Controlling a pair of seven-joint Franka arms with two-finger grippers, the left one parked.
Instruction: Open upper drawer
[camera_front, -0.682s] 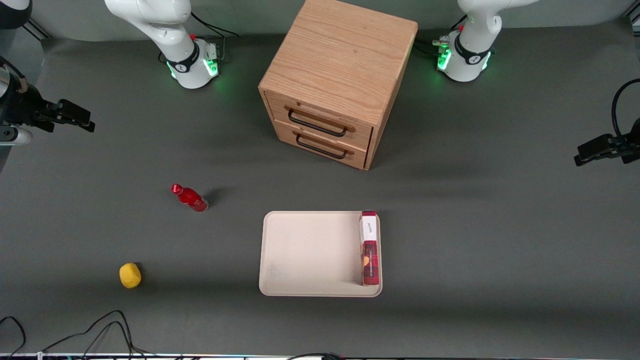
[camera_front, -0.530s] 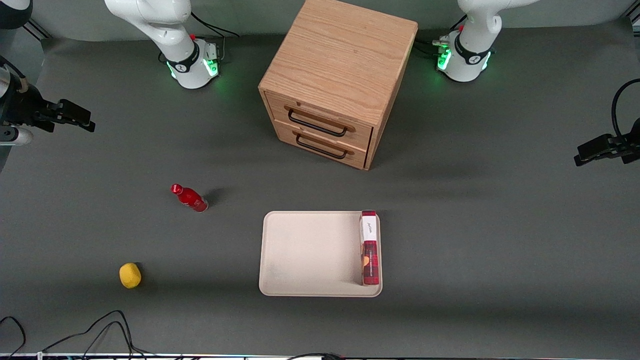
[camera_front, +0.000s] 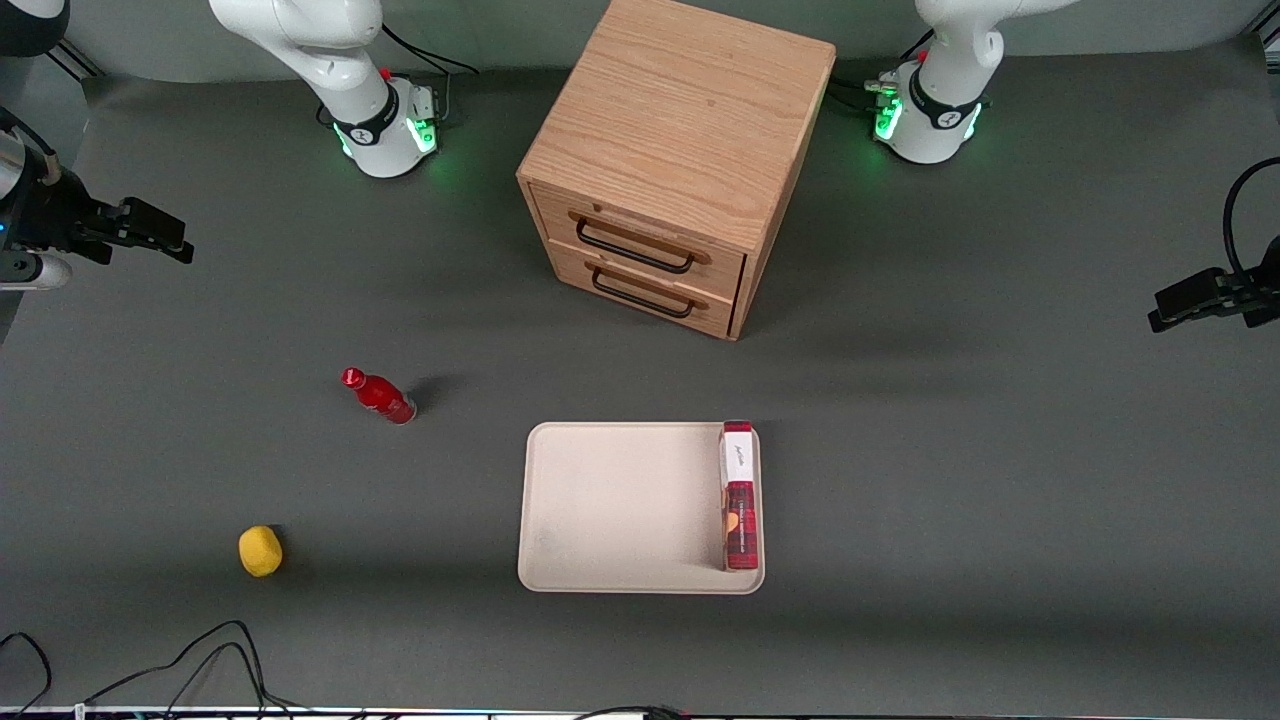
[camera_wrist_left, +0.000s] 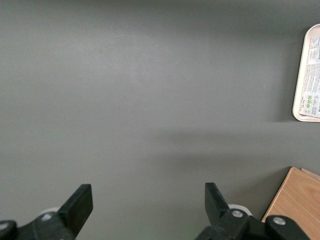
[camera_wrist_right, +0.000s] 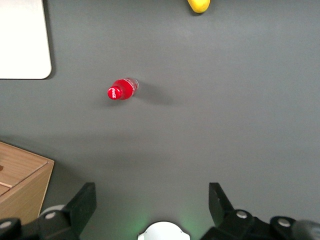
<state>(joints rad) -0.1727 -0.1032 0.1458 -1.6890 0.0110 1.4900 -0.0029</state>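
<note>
Oak-grain wood cabinet (camera_front: 680, 130), matt finish, thin black wire handle on the upper drawer (camera_front: 640, 235). Table (camera_front: 1000, 450) looked matt grey.

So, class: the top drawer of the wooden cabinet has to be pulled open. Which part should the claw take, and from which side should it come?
Grip the black wire handle on the top drawer, probably near its middle. It stands off the drawer front, leaving room for a finger to hook it. Come from in front of the cabinet. The open claw hangs toward the working arm's end of the table.
</note>
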